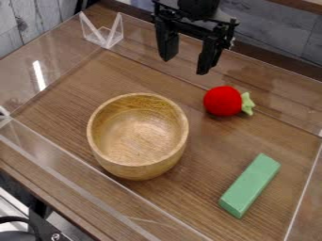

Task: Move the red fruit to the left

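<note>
Red fruit (224, 101) sideways, green cap pointing right.

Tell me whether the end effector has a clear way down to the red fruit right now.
Probably yes. The end effector hangs open above and behind the red fruit, with nothing between them; the wooden bowl and green block sit well clear.

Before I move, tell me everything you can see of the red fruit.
The red fruit is small, round and bright red, fuzzy like a plush toy, with a green leafy cap pointing right. It lies on its side on the wooden table, right of the wooden bowl and apart from it. Only the table touches it.
</note>
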`<state>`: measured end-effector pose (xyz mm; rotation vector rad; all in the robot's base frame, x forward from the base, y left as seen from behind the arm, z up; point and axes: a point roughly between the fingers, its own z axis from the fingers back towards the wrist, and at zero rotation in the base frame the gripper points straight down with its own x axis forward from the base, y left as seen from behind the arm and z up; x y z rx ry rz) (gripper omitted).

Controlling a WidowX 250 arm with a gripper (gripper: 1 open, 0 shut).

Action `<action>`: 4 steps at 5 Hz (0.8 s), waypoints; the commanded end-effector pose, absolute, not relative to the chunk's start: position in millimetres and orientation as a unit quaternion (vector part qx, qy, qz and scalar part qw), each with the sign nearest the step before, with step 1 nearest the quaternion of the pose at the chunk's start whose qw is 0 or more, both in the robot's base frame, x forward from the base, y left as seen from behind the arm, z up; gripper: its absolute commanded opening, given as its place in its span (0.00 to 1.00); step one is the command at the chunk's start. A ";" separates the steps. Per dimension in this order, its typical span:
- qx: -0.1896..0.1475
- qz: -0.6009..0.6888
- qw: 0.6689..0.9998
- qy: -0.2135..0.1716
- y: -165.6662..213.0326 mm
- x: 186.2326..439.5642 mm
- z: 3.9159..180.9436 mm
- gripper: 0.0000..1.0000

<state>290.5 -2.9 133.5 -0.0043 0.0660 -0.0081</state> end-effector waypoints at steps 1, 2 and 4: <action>-0.008 -0.016 0.999 0.036 -9.6 300.6 124.3 1.00; -0.017 -0.014 0.999 0.034 -28.3 310.4 103.9 1.00; -0.020 -0.011 1.000 0.022 -62.6 339.0 81.2 1.00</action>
